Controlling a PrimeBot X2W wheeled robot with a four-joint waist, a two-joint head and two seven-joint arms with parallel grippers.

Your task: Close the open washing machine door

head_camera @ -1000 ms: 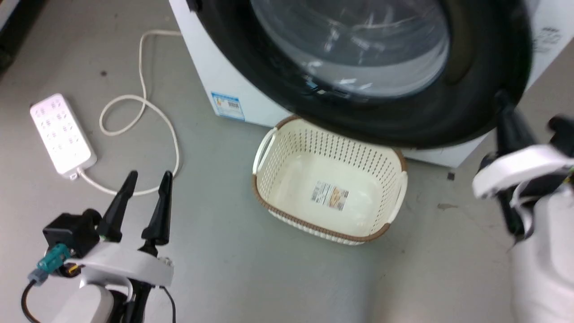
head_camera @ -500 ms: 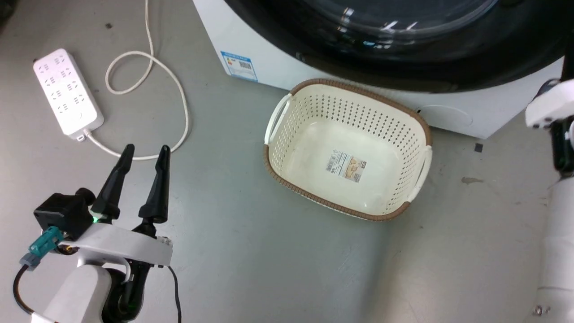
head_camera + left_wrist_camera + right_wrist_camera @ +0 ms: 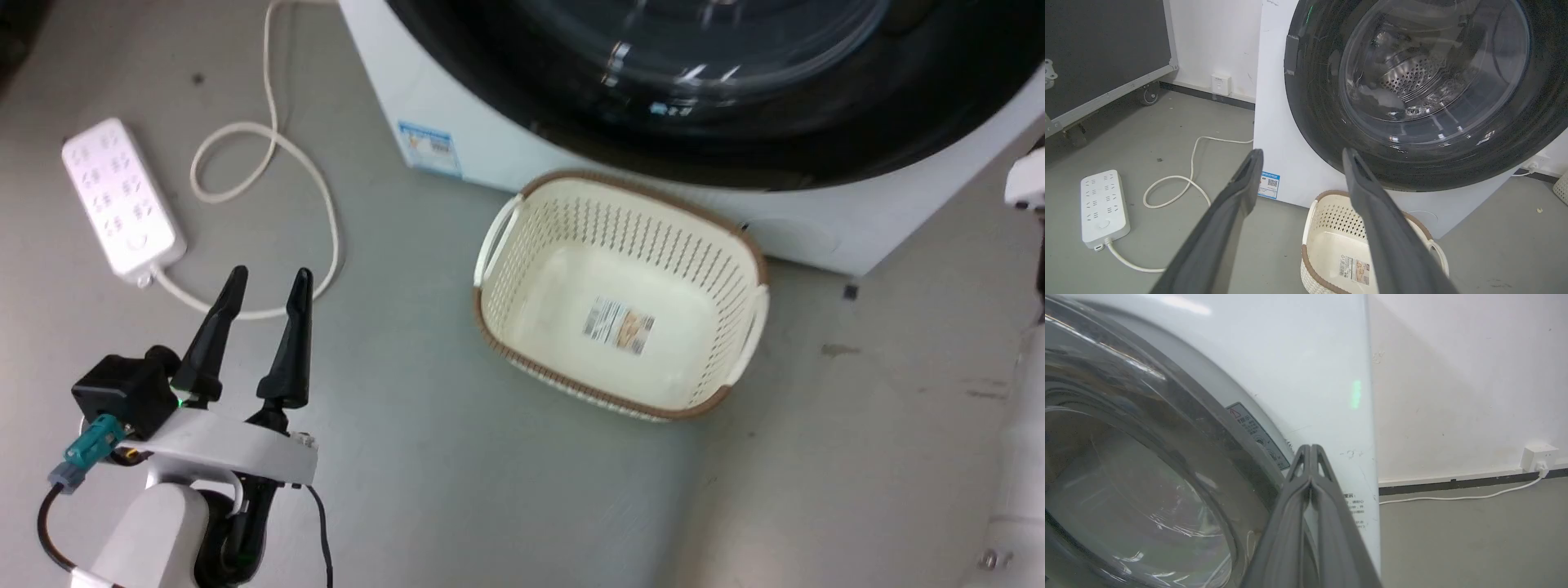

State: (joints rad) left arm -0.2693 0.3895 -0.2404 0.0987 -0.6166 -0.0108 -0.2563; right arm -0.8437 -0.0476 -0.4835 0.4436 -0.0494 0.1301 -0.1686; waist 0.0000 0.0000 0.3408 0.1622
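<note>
Door: the washing machine door (image 3: 1412, 175) faces us square in the left wrist view. Its black rim lies against the white front of the washing machine (image 3: 1278, 122), and the steel drum shows through the glass.
Door's lie: we judge it swung to, or very nearly. We cannot tell whether the latch has caught.
Right hand: the right hand (image 3: 1310, 451) has its two fingers pressed together and holds nothing. In its own view the tips sit just beside the door's outer rim, over the white panel with the warning label. We cannot tell whether they touch it.
Left hand: the left hand (image 3: 271, 273) has its fingers spread wide and holds nothing. It hangs low over the floor, well apart from the door.
Direction: from the right hand the door lies to that view's left, and the machine's front is straight ahead along the fingers.
Nearer arm: the right, clearly.
Next move, as we judge it: if the latch needs seating, a push from the right hand straight into the rim, toward the machine.
Below the door: the laundry basket (image 3: 620, 237) stands on the floor just in front of the machine, under the rim's lowest part.
Aside: the power strip (image 3: 122, 196) and its cord lie on the floor to our left, away from any push.
</note>
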